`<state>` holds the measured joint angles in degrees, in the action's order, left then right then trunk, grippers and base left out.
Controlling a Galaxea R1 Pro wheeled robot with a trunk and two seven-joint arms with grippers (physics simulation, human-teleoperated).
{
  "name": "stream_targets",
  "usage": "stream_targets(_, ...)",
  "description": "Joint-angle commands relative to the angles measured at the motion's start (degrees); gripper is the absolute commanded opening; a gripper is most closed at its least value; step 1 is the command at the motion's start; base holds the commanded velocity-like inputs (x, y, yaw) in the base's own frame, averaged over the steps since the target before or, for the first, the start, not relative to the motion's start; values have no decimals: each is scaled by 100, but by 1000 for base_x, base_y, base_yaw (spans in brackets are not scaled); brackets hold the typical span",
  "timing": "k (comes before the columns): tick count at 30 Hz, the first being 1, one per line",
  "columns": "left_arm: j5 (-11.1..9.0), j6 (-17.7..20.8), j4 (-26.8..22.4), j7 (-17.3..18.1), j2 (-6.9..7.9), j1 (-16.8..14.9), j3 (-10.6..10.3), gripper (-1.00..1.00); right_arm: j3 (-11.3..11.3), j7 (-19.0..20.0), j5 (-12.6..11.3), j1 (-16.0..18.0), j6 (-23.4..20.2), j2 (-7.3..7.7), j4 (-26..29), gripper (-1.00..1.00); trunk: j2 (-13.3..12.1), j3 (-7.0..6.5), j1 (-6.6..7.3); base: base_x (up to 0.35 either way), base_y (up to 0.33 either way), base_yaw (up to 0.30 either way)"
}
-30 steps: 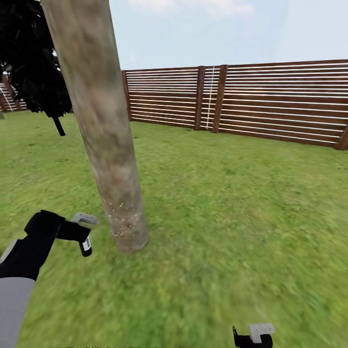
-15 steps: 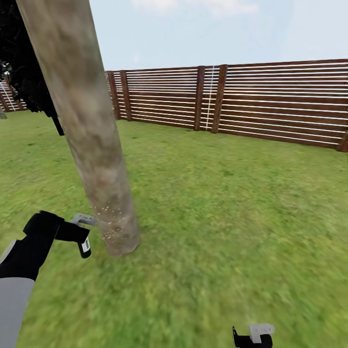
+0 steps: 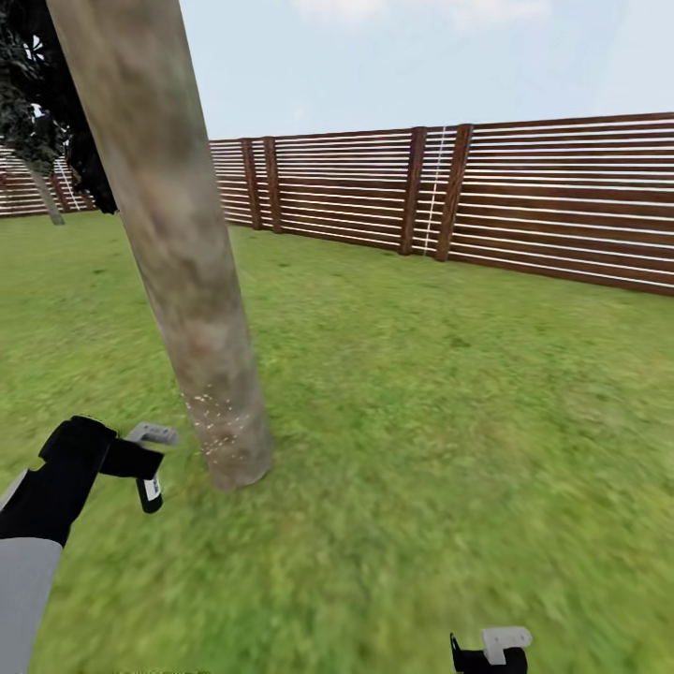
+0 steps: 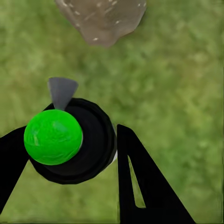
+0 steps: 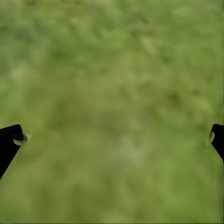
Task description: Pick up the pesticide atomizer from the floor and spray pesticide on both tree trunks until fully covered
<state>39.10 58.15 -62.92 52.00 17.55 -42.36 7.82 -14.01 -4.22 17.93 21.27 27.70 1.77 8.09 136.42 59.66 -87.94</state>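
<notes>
A thick, blotchy beige-grey tree trunk (image 3: 183,262) leans up through the left of the head view, with whitish pesticide speckles (image 3: 221,426) low on its bark. My left gripper (image 3: 142,465) hangs just left of the trunk's base, shut on the pesticide atomizer (image 3: 151,434). In the left wrist view the atomizer (image 4: 60,140) is a green dome on a dark round body between my black fingers (image 4: 137,182). Its grey nozzle (image 4: 62,91) points at the trunk base (image 4: 105,18). My right gripper (image 3: 491,652) stands open over bare grass, its tips wide apart (image 5: 114,137).
Green lawn (image 3: 449,412) stretches to a brown slatted fence (image 3: 524,197) across the back and right. A dark-leaved tree (image 3: 42,103) with a thin stem stands far left behind the trunk.
The whole picture has swung, so the fence and the dark tree sit further right: the camera moved. My left gripper with the atomizer sits a little lower and further left in view.
</notes>
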Motion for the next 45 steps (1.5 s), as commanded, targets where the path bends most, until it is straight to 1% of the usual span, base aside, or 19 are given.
stream_targets(1, -8, 2, -1, -11, -13, 0, 30, -100, 0, 0, 3, 0, 0, -1, 0, 100, 0, 0, 0, 93, -275, 278)
stream_targets(4, -5, 2, -1, -17, -32, 0, 44, -100, 0, 0, 0, -1, -1, 1, 0, 100, 0, 0, 0, 45, -275, 159)
stream_targets(19, 1, 3, -1, -21, -26, 0, 53, -100, 4, 0, 1, 0, 0, -1, 0, 100, 0, 0, 0, 1, -275, 10)
stream_targets(32, 1, 3, -1, -23, -24, 0, 53, -100, 4, 0, 6, 0, -1, -1, -8, 100, 0, 0, 0, 92, -275, 248)
stream_targets(43, 1, 3, -1, -23, -22, 0, 58, -100, 4, 0, 5, 0, -1, -4, -9, 100, 0, 0, 0, 108, -275, 20)
stream_targets(45, 1, 3, 90, -20, -10, 10, 60, -100, 4, 0, 6, 0, -1, -9, -9, 100, 0, 0, 0, 9, -275, 30)
